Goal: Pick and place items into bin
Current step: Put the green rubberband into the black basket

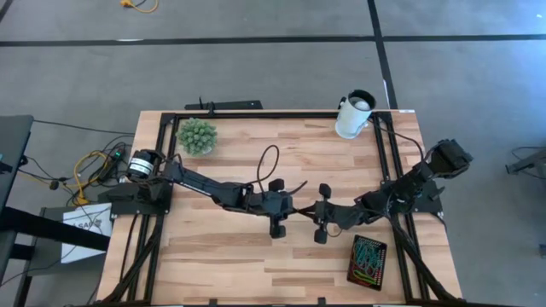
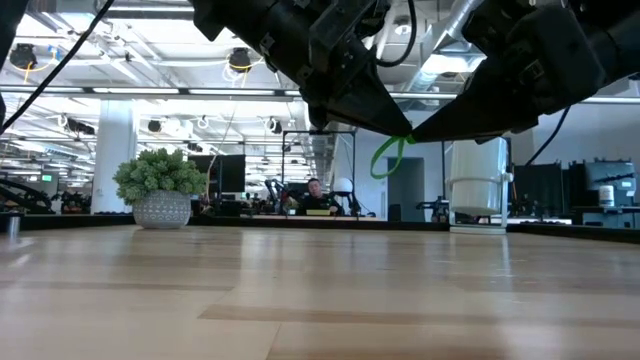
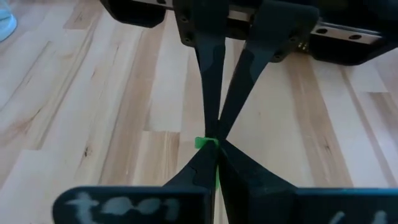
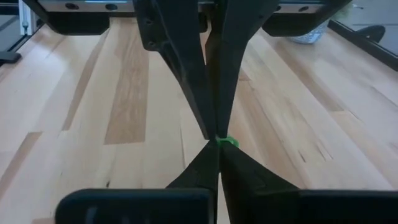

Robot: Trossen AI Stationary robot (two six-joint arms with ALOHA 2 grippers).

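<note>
Green band (image 2: 388, 156) between both tools' tips

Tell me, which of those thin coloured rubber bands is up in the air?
The green rubber-band loop, pinched between the shut left gripper and right gripper above mid-table; the other bands lie in the shallow black tray.

This is a large open robotics lab or industrial workspace. The light wooden plank table (image 1: 256, 247) stands on grey concrete floor (image 1: 256, 68), and beyond it are exposed ceiling pipes (image 2: 120, 40), white columns (image 2: 112, 150) and a person seated at distant workstations (image 2: 316, 196).
</note>
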